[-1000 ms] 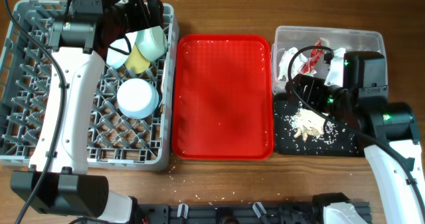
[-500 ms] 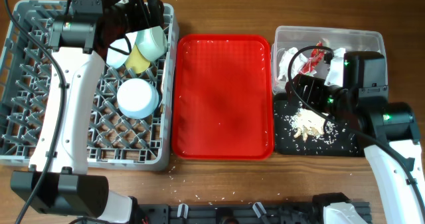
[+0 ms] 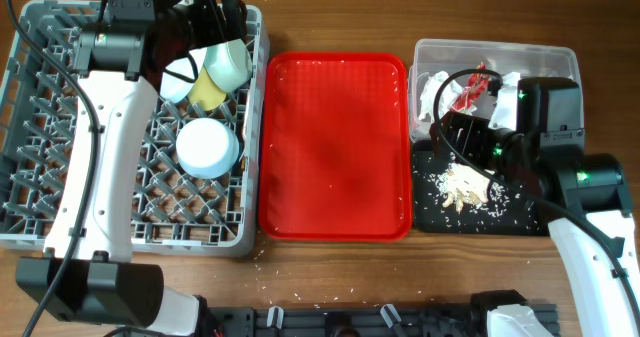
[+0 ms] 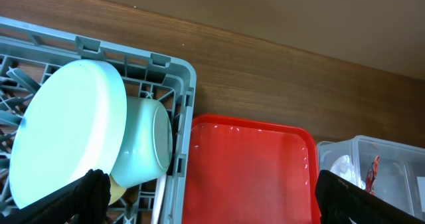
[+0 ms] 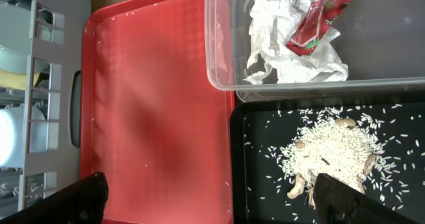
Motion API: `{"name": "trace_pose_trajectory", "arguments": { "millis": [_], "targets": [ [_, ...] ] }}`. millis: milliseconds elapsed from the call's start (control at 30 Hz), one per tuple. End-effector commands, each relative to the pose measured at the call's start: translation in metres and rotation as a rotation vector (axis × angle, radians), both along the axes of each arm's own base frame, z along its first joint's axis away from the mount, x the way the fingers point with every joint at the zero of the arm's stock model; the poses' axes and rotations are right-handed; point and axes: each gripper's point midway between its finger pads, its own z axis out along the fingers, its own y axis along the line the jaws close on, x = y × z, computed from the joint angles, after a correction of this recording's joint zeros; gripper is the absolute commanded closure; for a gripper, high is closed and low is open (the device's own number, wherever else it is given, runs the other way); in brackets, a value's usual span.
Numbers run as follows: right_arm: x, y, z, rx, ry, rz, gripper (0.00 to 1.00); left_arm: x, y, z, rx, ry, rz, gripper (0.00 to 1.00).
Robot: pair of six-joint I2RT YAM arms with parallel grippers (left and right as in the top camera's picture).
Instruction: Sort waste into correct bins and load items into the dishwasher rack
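Observation:
The grey dishwasher rack holds a pale blue plate, a bowl on its side, a yellow cup and an upturned bowl. The clear tub holds the white napkin and red wrapper. The black tray holds the beige food scraps. My left gripper is open and empty above the rack's right edge. My right gripper is open and empty over the seam between red tray and black tray.
The flat red serving tray lies between the rack and the bins with a few grains on it. A few grains lie on the wooden table at the front. A white fork handle shows by the rack wall.

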Motion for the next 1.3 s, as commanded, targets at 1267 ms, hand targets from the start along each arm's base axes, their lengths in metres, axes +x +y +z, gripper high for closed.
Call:
{"name": "trace_pose_trajectory", "arguments": {
  "millis": [1267],
  "targets": [
    [-0.055,-0.008,0.036,-0.169,-1.354,0.079,0.0,0.0,-0.002,0.001,-0.015,-0.001,-0.001,0.0]
  ]
}}
